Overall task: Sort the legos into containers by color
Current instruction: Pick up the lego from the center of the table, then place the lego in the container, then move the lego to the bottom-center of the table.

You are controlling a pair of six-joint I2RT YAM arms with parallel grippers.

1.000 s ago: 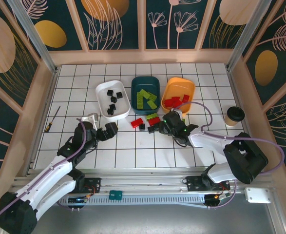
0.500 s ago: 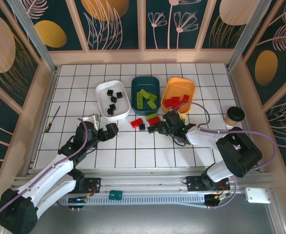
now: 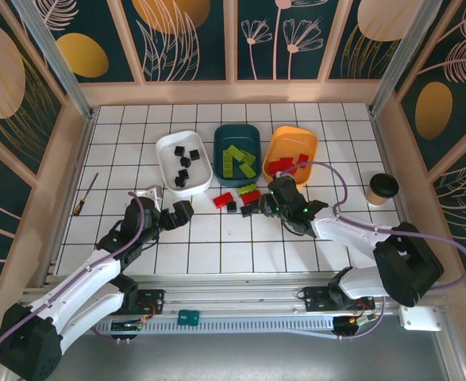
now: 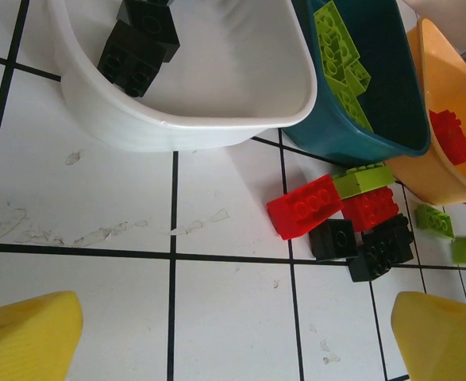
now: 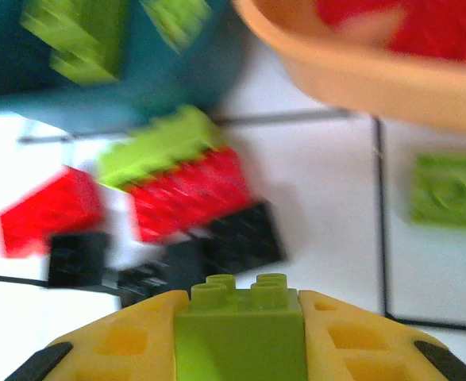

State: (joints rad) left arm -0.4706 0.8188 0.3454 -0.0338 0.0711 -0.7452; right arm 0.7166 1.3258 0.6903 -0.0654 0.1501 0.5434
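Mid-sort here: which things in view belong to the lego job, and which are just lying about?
Job: white bin, teal bin, orange bin, loose legos on the tiles, lime brick gripped on the right.
Lying about: screwdriver, lidded paper cup.

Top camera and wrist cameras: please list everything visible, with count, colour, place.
White bin, teal bin, orange bin: one each, row at far middle.
Black bricks: about five, in white bin.
Green bricks: several, in teal bin.
Red bricks: several, in orange bin.
Loose bricks: about six; red, green, black; before the bins.
Cup: one, dark lid, right side.
Screwdriver: one, yellow handle, left side.
Left gripper: open, near white bin.
Right gripper: shut on one green brick.
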